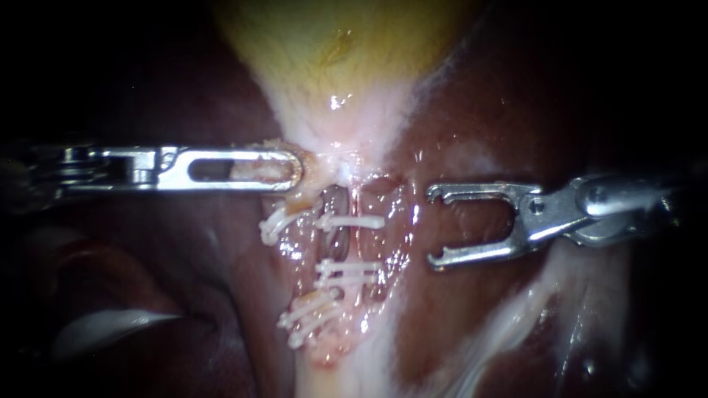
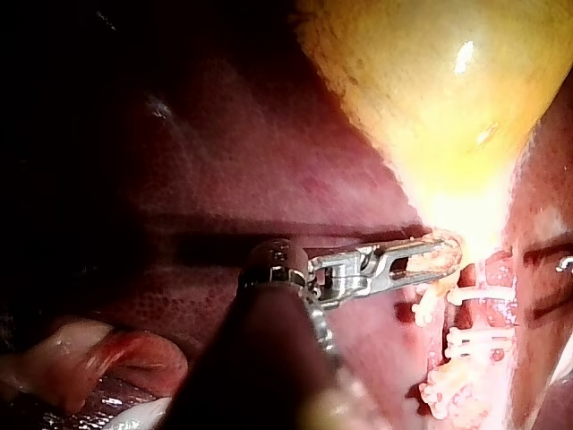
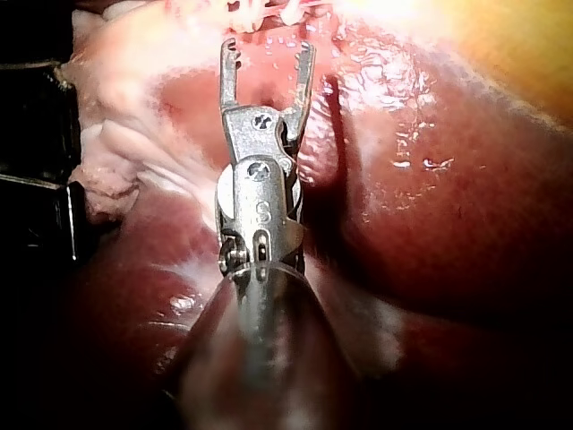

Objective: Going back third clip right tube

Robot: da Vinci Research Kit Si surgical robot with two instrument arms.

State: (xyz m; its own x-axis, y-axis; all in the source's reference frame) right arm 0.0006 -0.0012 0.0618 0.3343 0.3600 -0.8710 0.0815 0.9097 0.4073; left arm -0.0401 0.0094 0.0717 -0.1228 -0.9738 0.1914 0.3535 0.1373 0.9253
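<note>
Two empty jaws of my right instrument (image 1: 435, 226) gape wide, just beside the right tube (image 1: 369, 243), which carries three white clips (image 1: 350, 221). My left instrument (image 1: 295, 171) clamps pale tissue (image 1: 254, 171) below the gallbladder (image 1: 324, 44).

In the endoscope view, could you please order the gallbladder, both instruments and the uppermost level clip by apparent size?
1. gallbladder
2. left instrument and right instrument: their visible parts look alike, so I won't rank them
3. uppermost level clip, smallest

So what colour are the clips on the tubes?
The clips are white, clearest in the endoscope view.
</note>
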